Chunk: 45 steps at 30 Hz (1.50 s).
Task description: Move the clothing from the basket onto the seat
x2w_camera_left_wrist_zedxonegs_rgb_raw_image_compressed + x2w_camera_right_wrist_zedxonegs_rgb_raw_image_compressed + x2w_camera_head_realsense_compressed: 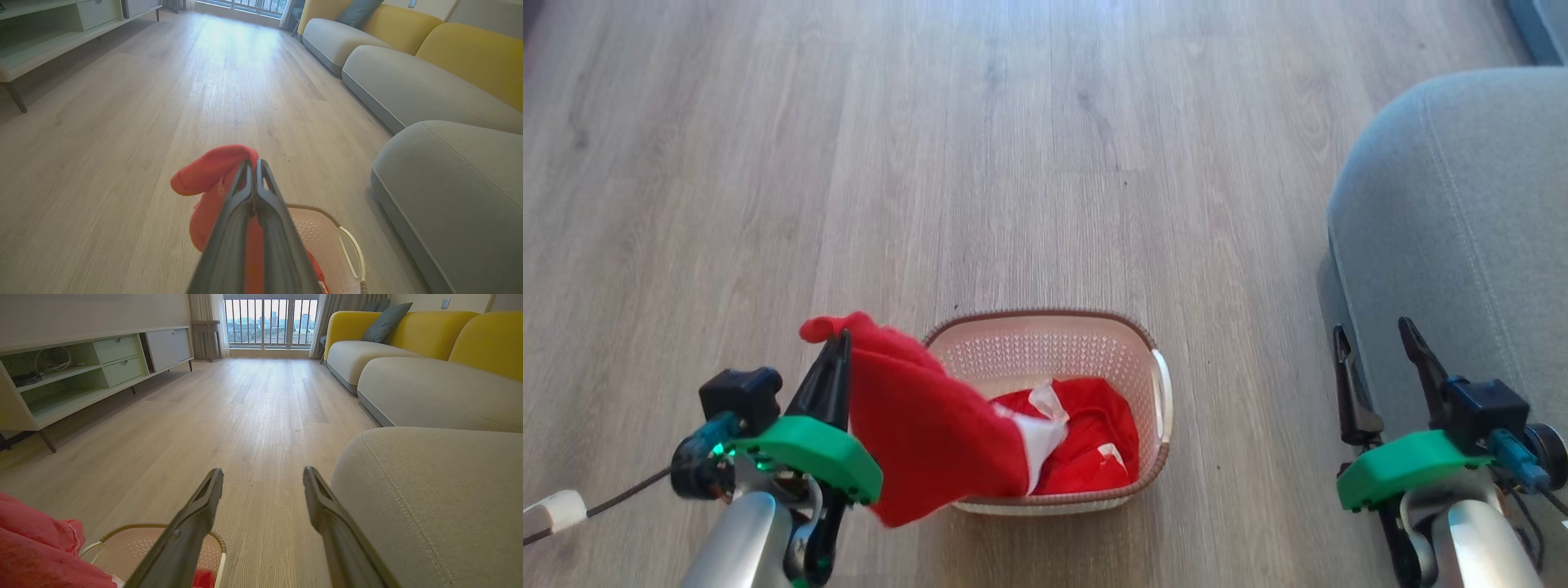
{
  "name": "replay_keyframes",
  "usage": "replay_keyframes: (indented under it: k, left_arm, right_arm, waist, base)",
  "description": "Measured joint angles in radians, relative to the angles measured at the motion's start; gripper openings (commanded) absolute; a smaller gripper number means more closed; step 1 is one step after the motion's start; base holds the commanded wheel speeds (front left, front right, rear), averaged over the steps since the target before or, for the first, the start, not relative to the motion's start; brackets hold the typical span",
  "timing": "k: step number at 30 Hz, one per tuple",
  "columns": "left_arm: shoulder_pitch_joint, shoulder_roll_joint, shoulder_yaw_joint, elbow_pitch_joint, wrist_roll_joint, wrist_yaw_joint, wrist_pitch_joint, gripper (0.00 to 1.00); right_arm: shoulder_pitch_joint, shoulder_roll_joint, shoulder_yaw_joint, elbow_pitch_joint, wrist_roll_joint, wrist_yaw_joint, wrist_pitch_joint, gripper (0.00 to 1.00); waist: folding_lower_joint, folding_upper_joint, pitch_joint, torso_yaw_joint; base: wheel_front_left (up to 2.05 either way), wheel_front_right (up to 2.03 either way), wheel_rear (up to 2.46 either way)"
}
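The red clothing (931,425) hangs from my left gripper (837,339), which is shut on its upper end above and left of the basket (1156,371). Its lower part, with white patches, still lies inside the cream basket on the floor. In the left wrist view the fingers press together on the red clothing (212,171), with the basket (327,232) below right. My right gripper (1376,335) stands open at the lower right, next to the grey seat (1462,204). The right wrist view shows my right gripper (263,477) open over the floor, the seat (429,490) at its right and the basket (130,547) at lower left.
Wooden floor (1013,147) stretches ahead of the basket. More grey sofa cushions with yellow backs (408,347) line the right side. A low pale cabinet with drawers (81,371) stands along the left wall, and a balcony window (269,322) is at the far end.
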Motion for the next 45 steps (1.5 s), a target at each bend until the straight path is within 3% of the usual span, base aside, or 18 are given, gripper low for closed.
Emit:
replay_keyframes:
  k: [33,37,45]
  left_arm:
    - [0.023,0.017,-0.012,-0.046,0.000,0.021,0.003,0.00]
    - [0.017,0.018,-0.034,-0.068,0.000,0.019,0.016,0.00]
    - [-0.068,-0.013,-0.130,-0.125,0.021,-0.016,0.060,0.00]
  right_arm:
    - [-0.001,-0.006,0.043,0.019,0.000,0.000,0.000,1.00]
    - [-0.008,-0.024,0.162,0.018,0.012,0.000,0.000,1.00]
    - [-0.146,-0.049,0.512,0.064,0.087,0.000,0.000,1.00]
  waist:
    - [0.0001,0.0000,-0.009,0.003]
    - [0.0002,0.0000,0.000,0.005]
    - [0.0002,-0.0001,0.003,0.033]
  base:
    - [0.00,0.00,0.00]
    - [0.00,0.00,0.00]
    - [0.00,0.00,0.00]
